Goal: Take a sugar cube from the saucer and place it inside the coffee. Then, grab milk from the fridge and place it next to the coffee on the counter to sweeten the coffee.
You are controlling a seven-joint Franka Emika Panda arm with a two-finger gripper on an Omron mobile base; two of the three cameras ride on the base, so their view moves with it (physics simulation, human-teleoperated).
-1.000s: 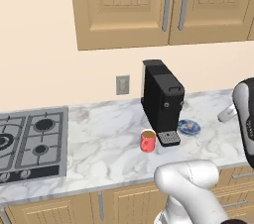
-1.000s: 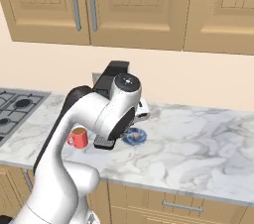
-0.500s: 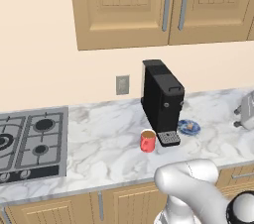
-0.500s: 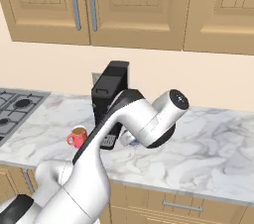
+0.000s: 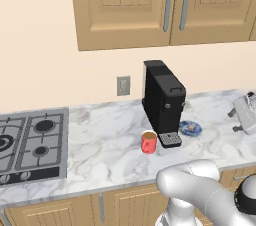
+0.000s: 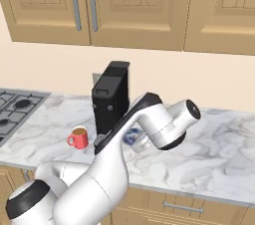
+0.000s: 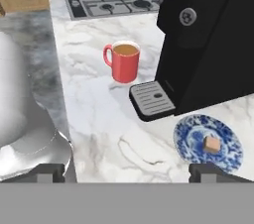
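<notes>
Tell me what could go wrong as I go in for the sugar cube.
The sugar cube is tiny and lies flat on the shallow saucer, so the jaws could nudge it aside or tip the dish. The saucer sits right beside the coffee machine and its drip tray, so a jaw may clip them on the way down. The mug has coffee up near its rim; a careless drop could splash.

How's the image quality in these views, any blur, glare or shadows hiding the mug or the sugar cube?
Hand view: sharp, evenly lit; the red mug and the sugar cube on the blue saucer read clearly, soft shadow under the coffee machine. Left base view: no glare; the cube is a tiny speck. Right base view: slightly soft, and the arm hides most of the saucer.
</notes>
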